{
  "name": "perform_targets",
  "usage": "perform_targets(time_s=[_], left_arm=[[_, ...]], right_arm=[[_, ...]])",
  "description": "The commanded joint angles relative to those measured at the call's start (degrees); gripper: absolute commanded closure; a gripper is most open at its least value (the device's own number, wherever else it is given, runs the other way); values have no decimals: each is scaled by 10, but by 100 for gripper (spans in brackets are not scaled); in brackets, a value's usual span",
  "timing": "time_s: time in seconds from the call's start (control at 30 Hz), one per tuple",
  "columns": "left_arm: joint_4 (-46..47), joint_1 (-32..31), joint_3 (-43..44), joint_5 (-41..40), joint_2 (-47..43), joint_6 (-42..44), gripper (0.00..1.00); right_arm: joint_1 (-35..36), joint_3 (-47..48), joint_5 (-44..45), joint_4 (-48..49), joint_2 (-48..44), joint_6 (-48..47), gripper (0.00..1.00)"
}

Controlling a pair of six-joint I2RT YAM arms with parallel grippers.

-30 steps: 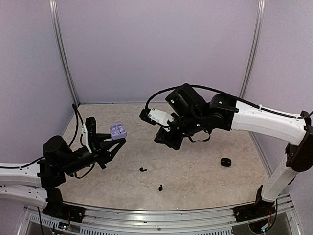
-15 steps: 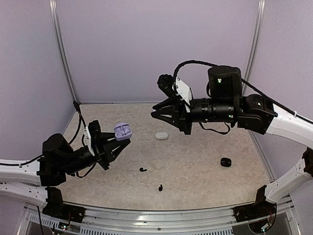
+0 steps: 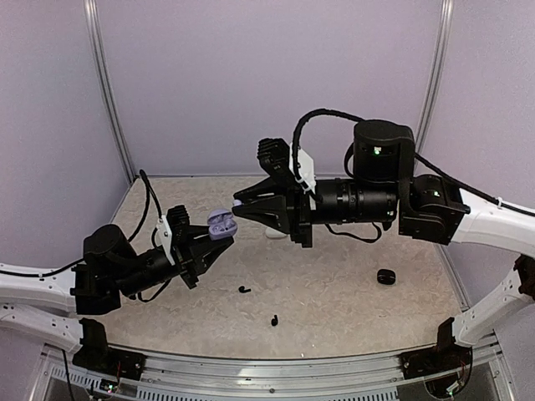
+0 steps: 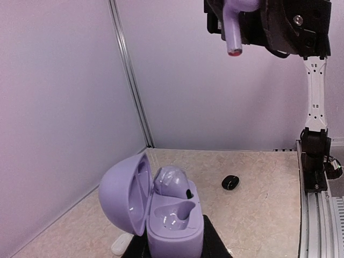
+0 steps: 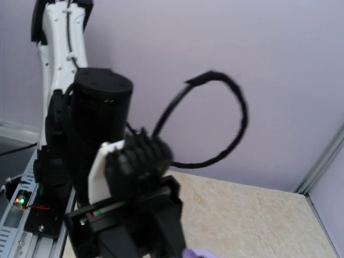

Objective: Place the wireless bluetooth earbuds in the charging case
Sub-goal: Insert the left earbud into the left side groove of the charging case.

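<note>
My left gripper (image 3: 215, 236) is shut on an open lavender charging case (image 3: 221, 223), held up above the table. In the left wrist view the case (image 4: 172, 223) has one lavender earbud (image 4: 171, 180) seated in its far slot; the near slot is bare. My right gripper (image 3: 240, 205) is shut on a second lavender earbud (image 4: 232, 29), stem pointing down, above and beyond the case and apart from it. Two black earbuds (image 3: 243, 289) (image 3: 274, 319) lie on the table. No white earbuds show. The right wrist view shows only the left arm and a sliver of lavender (image 5: 199, 252).
A black case (image 3: 385, 276) lies at the right of the table, also in the left wrist view (image 4: 230, 182). A white case (image 3: 274, 235) lies mid-table, partly behind my right gripper, and shows in the left wrist view (image 4: 121, 244). Lilac walls close in the back and sides.
My right arm rose from low over the table and swung left, bringing the lavender earbud close to the case. My left gripper moved right and slightly toward it with the open case.
</note>
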Motion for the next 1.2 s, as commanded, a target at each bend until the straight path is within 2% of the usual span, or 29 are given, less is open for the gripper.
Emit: perform_targets(time_s=[0.0,1.17], left_arm=[[23,-3,24,-3,2,-5,100],[25,-3,18,1,-14,-22,100]], right_arm=[[18,16,21,15,23,-20,91],[23,48,84,-13,96,-33,90]])
